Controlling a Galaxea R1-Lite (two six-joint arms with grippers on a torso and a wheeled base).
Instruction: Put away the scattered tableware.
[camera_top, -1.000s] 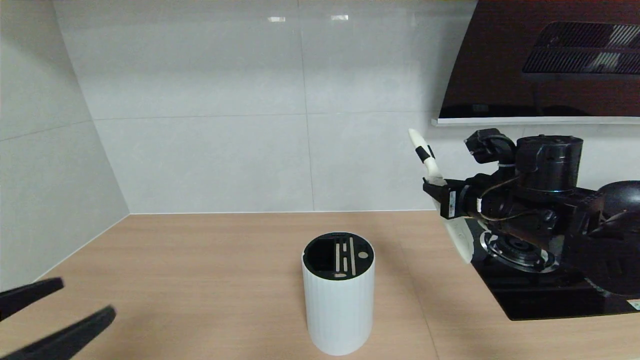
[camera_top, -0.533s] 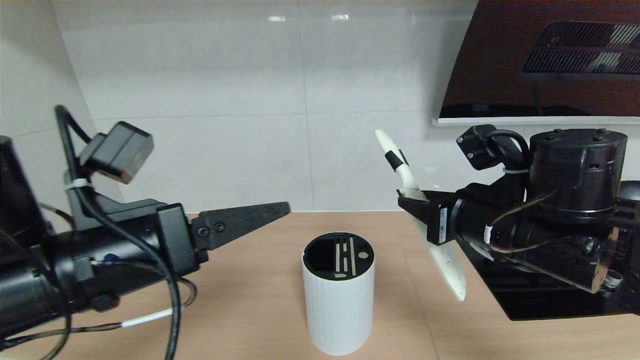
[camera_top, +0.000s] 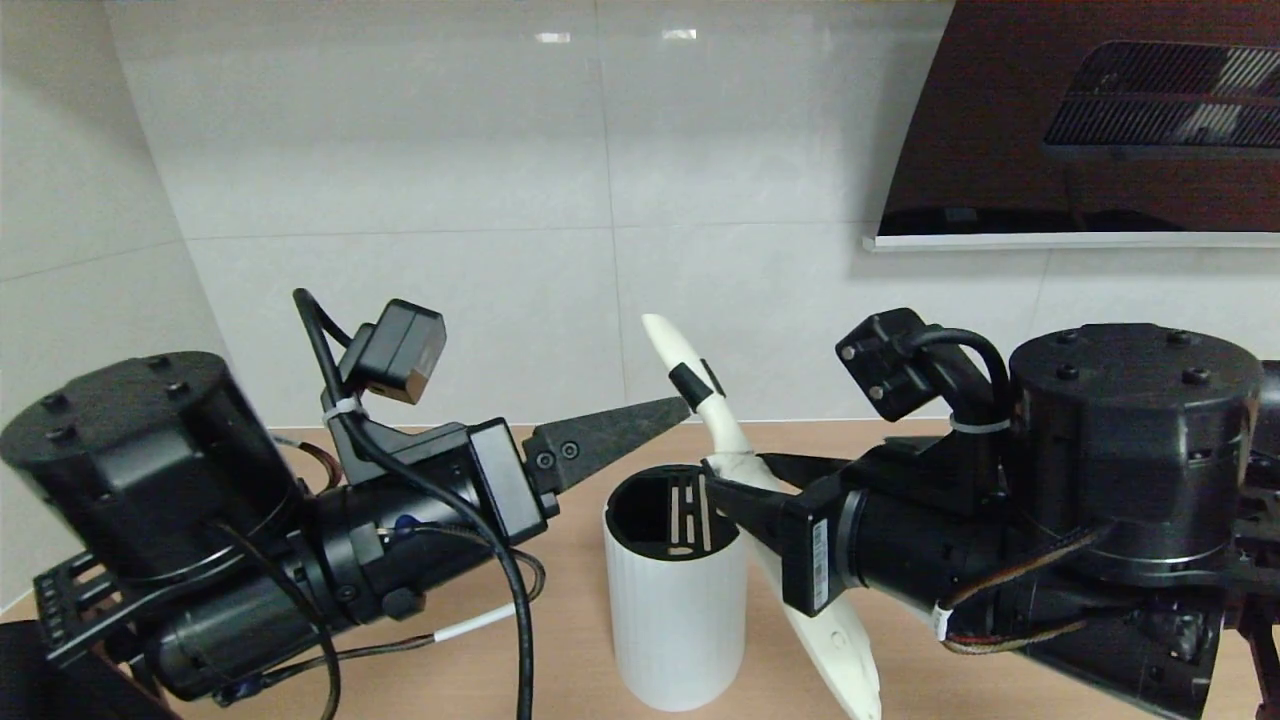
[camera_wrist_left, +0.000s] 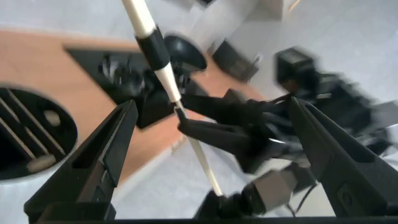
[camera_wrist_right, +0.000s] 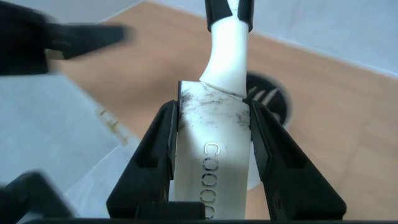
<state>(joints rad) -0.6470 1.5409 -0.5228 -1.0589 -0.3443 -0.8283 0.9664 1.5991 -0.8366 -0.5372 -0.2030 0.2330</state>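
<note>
A white knife (camera_top: 717, 420) is pinched near the blade's base by the right gripper (camera_top: 738, 490) and held tilted beside the white slotted holder (camera_top: 675, 620), while the left gripper (camera_wrist_left: 211, 109) is seen spread wide in the left wrist view, the handle framed between its fingers.

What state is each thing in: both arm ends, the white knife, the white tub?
white knife: gripped, tilted, handle up, blade down.
right end effector: shut on white knife.
left end effector: open, by the knife's handle.
white holder: upright on the counter, knife not inside.
</note>
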